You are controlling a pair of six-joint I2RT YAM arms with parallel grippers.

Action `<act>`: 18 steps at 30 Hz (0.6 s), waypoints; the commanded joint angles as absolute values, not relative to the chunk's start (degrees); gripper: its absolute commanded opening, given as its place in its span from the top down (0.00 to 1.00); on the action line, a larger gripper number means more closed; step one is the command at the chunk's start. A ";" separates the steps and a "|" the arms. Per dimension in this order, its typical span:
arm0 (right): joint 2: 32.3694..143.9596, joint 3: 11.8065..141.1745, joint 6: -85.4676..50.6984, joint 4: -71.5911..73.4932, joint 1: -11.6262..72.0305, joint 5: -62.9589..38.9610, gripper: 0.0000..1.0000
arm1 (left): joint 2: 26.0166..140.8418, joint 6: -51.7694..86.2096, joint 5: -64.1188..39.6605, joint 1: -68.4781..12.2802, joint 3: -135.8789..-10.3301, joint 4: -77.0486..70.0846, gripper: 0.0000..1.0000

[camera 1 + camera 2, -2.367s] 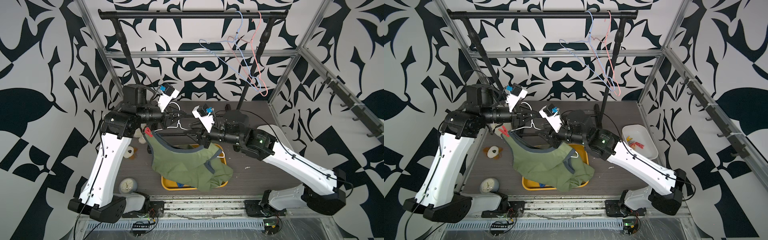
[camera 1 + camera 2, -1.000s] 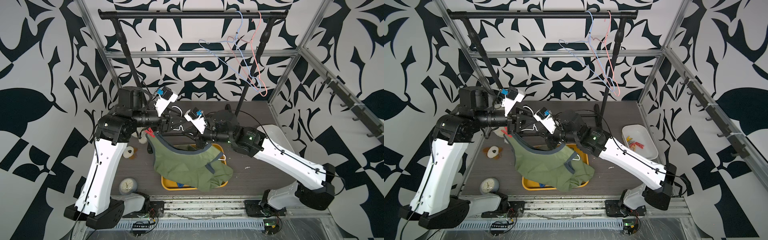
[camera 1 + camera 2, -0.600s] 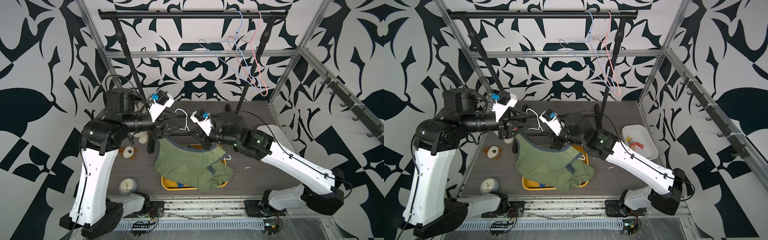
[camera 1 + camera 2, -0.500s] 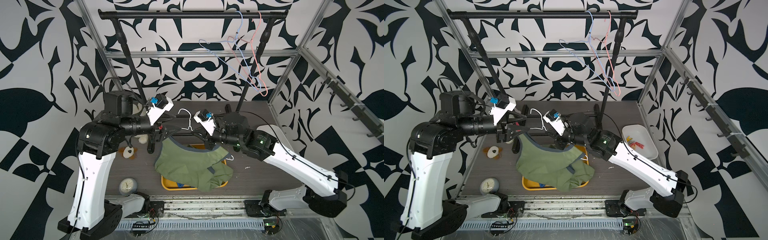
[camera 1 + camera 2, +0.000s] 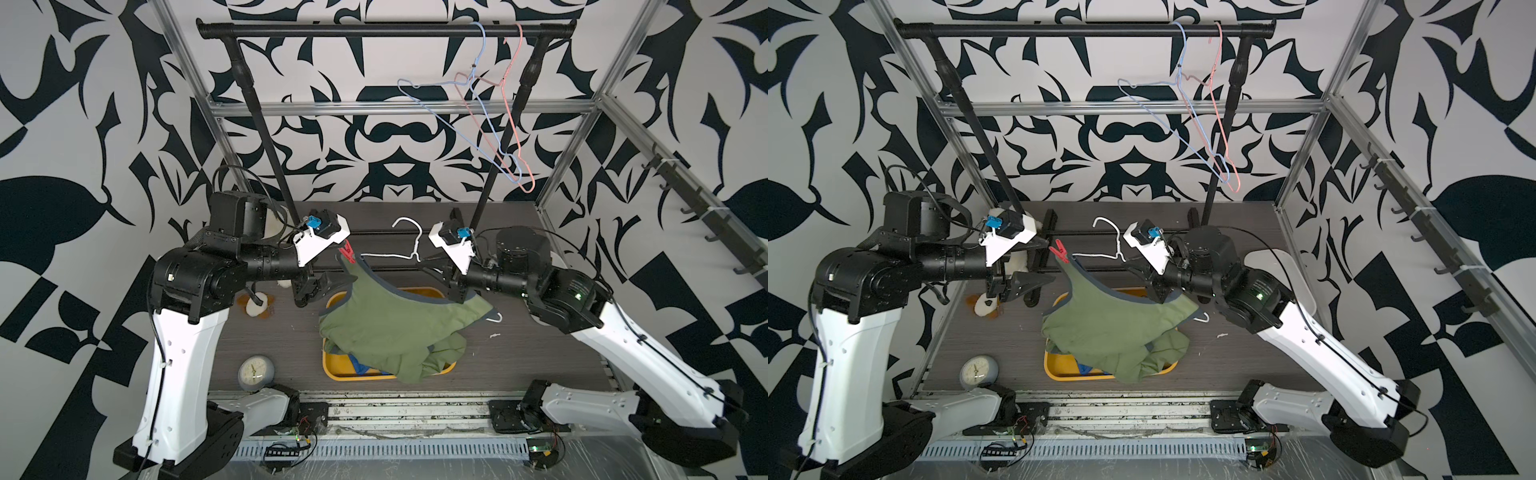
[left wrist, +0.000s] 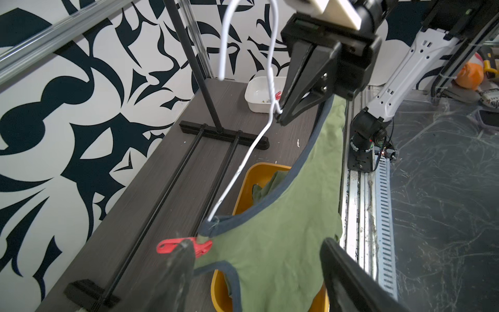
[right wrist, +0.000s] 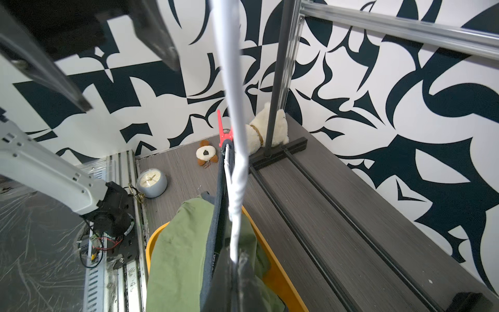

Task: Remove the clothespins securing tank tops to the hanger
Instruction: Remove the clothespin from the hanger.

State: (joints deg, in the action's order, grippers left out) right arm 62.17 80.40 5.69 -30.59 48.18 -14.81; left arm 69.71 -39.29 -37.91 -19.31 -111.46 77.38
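The left gripper [image 6: 255,243] hung open and empty just beside the hanger's [image 6: 243,164] end, where the last visible clothespin [image 5: 1060,250] pinned a green top [image 6: 283,229], the right gripper [image 6: 280,120] clamping the hanger's shoulder close by the neck, other tops binned [image 5: 332,370] beneath.

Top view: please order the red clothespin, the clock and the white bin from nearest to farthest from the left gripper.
Seen from the left gripper in a top view:
1. Red clothespin: right beside it, raised at the same level.
2. Clock: lower down, at the front left.
3. White bin: far across, at the right edge.
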 commanded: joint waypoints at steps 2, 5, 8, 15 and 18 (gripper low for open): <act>57.57 80.66 9.21 -32.24 48.07 -16.33 1.00 | 72.38 -43.05 -40.26 -19.42 -112.08 77.79 0.17; 56.87 81.48 10.24 -34.18 47.98 -17.83 1.00 | 75.41 -48.25 -40.04 -19.42 -114.47 81.06 0.16; 57.13 82.51 10.51 -35.86 47.98 -18.67 1.00 | 76.55 -51.76 -38.54 -19.42 -116.03 83.10 0.16; 56.20 83.14 12.06 -38.19 47.98 -17.52 1.00 | 77.26 -55.11 -38.58 -19.35 -116.31 85.25 0.10; 55.79 84.33 12.77 -39.58 47.92 -17.11 1.00 | 77.34 -56.66 -40.10 -19.42 -116.19 87.24 0.10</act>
State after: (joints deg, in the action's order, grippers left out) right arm 57.30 80.77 11.25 -40.10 48.07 -17.28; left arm 77.43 -53.78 -37.69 -19.31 -115.28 83.22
